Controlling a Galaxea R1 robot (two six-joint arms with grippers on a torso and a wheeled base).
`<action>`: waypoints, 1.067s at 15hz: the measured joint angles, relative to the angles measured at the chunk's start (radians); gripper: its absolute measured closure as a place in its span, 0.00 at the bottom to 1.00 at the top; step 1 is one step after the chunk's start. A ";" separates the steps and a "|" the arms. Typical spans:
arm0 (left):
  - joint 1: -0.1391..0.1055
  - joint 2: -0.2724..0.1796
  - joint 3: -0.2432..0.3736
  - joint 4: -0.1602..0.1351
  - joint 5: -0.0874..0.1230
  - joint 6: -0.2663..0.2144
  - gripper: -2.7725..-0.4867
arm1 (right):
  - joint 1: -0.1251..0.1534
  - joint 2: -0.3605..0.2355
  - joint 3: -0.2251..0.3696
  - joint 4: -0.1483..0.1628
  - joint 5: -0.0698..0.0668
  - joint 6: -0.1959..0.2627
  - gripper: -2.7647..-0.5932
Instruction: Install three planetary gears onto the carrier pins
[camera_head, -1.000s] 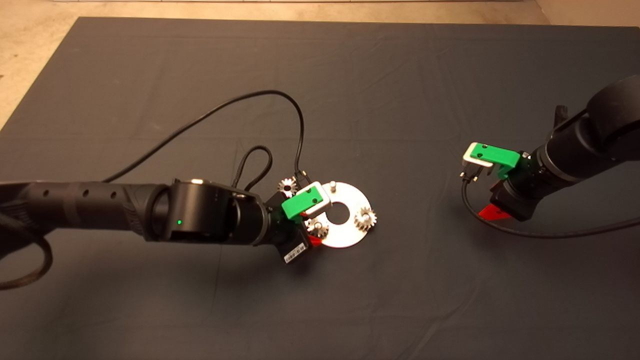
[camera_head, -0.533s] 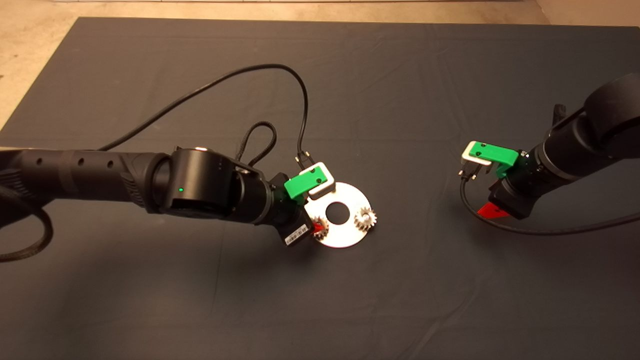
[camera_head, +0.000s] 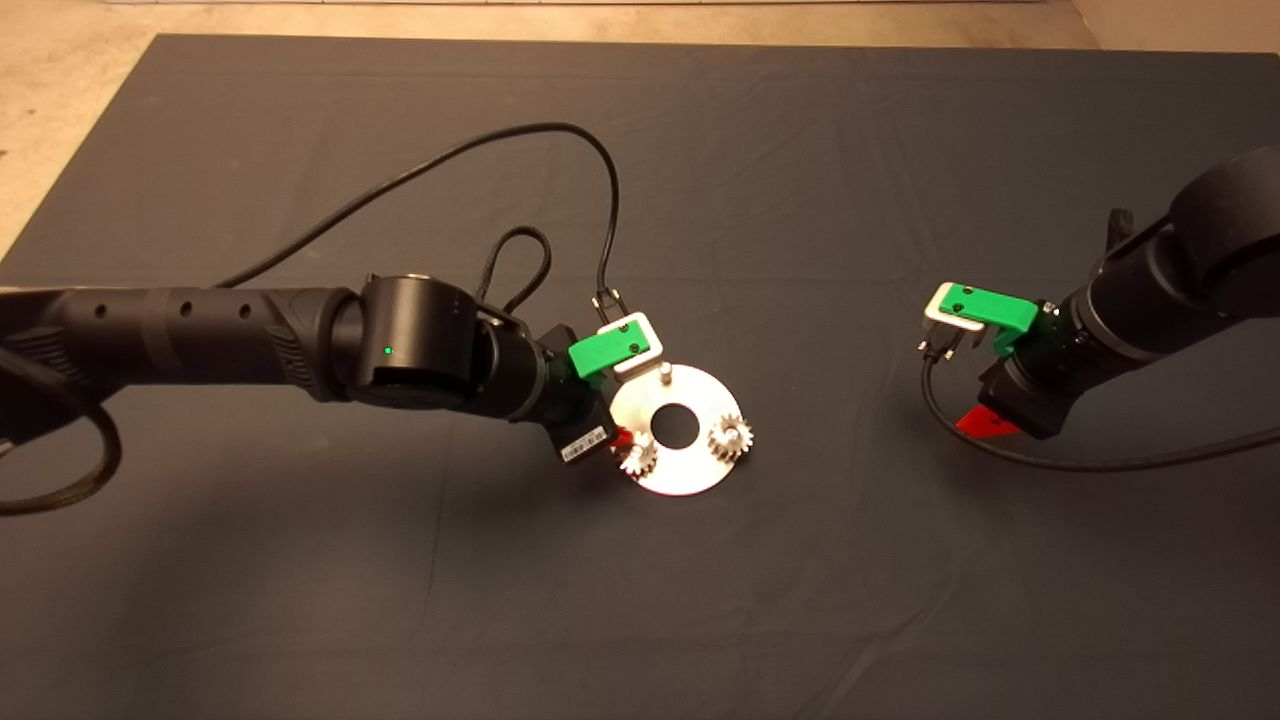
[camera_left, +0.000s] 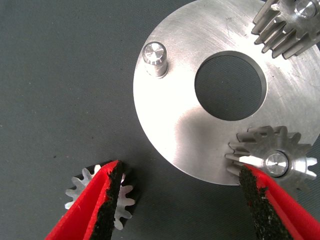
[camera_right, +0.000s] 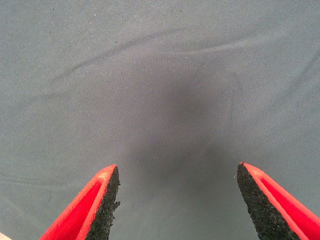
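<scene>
The round silver disc (camera_head: 690, 472) (camera_left: 175, 115) lies mid-mat. Two planetary gears sit on carrier pins: one at its near-left edge (camera_head: 636, 458) (camera_left: 272, 157), one at its right (camera_head: 731, 437) (camera_left: 290, 20). The far pin (camera_head: 664, 372) (camera_left: 154, 57) is bare. A third gear (camera_left: 82, 187) lies flat on the mat beside the disc, partly under one finger; in the head view the arm hides it. My left gripper (camera_head: 618, 432) (camera_left: 181, 170) hovers open at the disc's left edge, holding nothing. My right gripper (camera_head: 985, 420) (camera_right: 177, 170) hangs open over bare mat at the right.
A black cable (camera_head: 450, 160) loops over the mat behind the left arm. Another cable (camera_head: 1100, 465) trails from the right gripper toward the right edge. Pale floor (camera_head: 60, 90) shows past the mat's far-left corner.
The left arm has shifted toward the far side of the mat, so its gripper now hides the loose gear in the head view. The bare pin, hidden half a second ago, shows again. The right arm is still.
</scene>
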 joint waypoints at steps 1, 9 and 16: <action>0.000 0.000 -0.002 -0.011 0.000 0.003 0.48 | 0.000 -0.006 0.000 0.000 -0.001 0.000 0.47; -0.002 0.000 -0.057 -0.043 0.001 0.054 0.38 | 0.000 0.000 0.000 0.000 -0.001 0.000 0.47; -0.035 0.003 -0.120 -0.138 0.000 0.153 0.38 | 0.000 0.000 0.000 0.000 -0.001 0.000 0.47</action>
